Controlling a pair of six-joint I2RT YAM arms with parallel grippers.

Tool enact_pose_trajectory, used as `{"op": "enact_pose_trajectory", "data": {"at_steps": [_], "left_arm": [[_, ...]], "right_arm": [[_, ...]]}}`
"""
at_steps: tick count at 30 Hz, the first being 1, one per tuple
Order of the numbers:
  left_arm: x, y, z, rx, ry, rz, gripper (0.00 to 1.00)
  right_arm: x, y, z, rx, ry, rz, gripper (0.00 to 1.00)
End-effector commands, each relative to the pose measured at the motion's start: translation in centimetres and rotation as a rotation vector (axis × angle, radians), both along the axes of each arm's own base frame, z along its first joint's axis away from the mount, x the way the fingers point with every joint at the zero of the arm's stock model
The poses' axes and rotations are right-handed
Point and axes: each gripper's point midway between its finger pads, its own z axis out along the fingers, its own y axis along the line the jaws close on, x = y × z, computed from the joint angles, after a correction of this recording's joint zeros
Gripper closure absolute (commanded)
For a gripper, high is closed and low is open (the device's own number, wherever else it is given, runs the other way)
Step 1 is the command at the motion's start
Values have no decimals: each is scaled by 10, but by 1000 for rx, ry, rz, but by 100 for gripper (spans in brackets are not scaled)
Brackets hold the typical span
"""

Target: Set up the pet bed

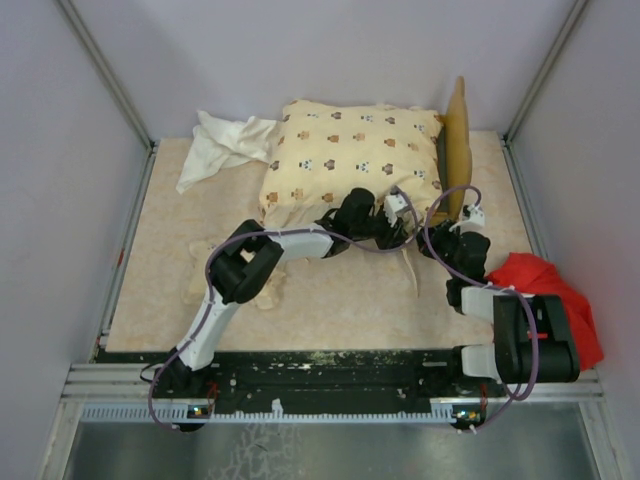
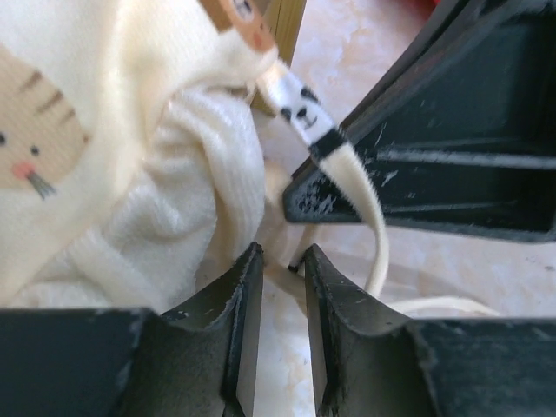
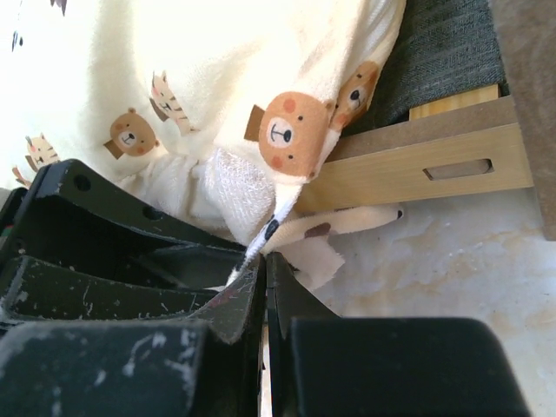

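The cream animal-print cushion (image 1: 350, 155) lies on the pet bed frame, whose wavy headboard (image 1: 457, 135) stands at the right. Its light wooden rail (image 3: 417, 165) and dark grey base (image 3: 443, 61) show in the right wrist view. At the cushion's near corner my right gripper (image 3: 266, 256) is shut on a printed tie strap (image 3: 271, 228) of the cushion. My left gripper (image 2: 280, 254) is right beside it, jaws a little apart, with a cream strap (image 2: 365, 191) just past its tips. In the top view, the left gripper (image 1: 405, 222) and right gripper (image 1: 435, 232) meet. A small cream pillow (image 1: 203, 265) lies partly hidden under the left arm.
A plain white cloth (image 1: 225, 145) is bunched at the back left beside the cushion. A red cloth (image 1: 545, 285) lies at the right, next to the right arm. Loose cream straps (image 1: 410, 270) trail onto the table in front of the bed. Walls close in three sides.
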Motion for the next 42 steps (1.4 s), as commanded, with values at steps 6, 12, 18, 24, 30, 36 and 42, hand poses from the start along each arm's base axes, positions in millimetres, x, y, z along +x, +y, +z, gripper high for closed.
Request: {"op": "enact_pose_trajectory", "data": {"at_steps": [6, 12, 18, 24, 30, 36, 42], "left_arm": [[-7, 6, 48, -120, -175, -32, 62], [-15, 2, 50, -157, -166, -72, 61], [-19, -2, 53, -182, -168, -101, 61], [-7, -1, 48, -161, -174, -46, 65], [-6, -2, 54, -185, -191, -39, 70], [-13, -2, 64, -231, -210, -69, 100], [-14, 4, 62, -234, -182, -41, 100]], "right_arm": [[2, 5, 20, 24, -54, 34, 100], [2, 10, 21, 51, -54, 51, 100], [2, 13, 22, 88, -50, 55, 100], [1, 16, 24, 115, -52, 65, 100], [1, 17, 22, 136, -38, 65, 100], [2, 19, 20, 160, -22, 66, 100], [3, 9, 17, 195, 39, 11, 98]]}}
